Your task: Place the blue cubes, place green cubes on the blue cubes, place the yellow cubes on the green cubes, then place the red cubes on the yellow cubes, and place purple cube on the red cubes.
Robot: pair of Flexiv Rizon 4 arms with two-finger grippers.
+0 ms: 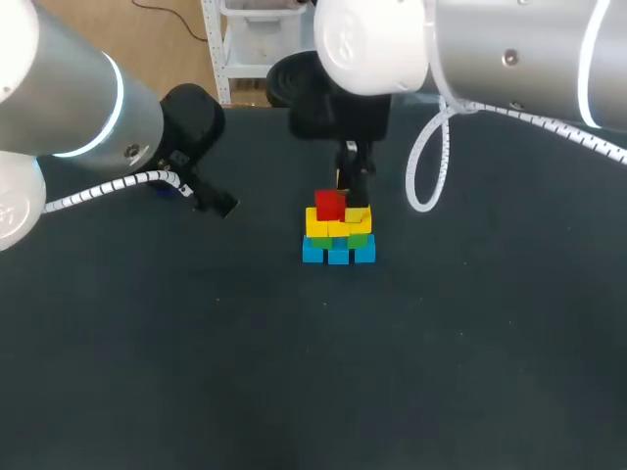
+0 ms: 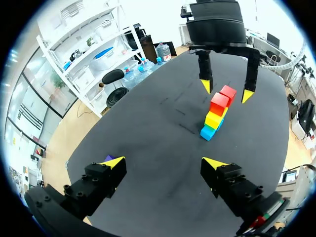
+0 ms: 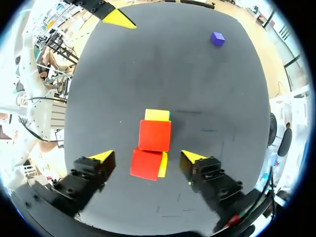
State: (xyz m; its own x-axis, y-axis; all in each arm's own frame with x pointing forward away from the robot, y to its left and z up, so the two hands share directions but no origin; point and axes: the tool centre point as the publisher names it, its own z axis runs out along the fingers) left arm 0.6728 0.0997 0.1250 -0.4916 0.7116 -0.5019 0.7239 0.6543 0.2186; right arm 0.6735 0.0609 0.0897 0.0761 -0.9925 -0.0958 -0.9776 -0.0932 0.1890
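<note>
A stepped stack stands mid-table: blue cubes (image 1: 338, 254) at the base, green cubes (image 1: 357, 240) on them, yellow cubes (image 1: 320, 226) above, and red cubes (image 1: 330, 204) on top. In the right wrist view two red cubes (image 3: 155, 135) lie side by side on the yellow cubes (image 3: 157, 115). My right gripper (image 3: 147, 157) hangs open over the stack, straddling the nearer red cube (image 3: 146, 164) with a gap on each side. A purple cube (image 3: 217, 38) sits alone on the table, far from the stack. My left gripper (image 2: 165, 163) is open and empty, with the purple cube (image 2: 108, 158) peeking beside one finger.
The black table (image 1: 323, 372) is bare around the stack. My right gripper (image 2: 226, 90) shows in the left wrist view above the stack (image 2: 213, 118). My left arm (image 1: 69, 108) stays at the table's left side.
</note>
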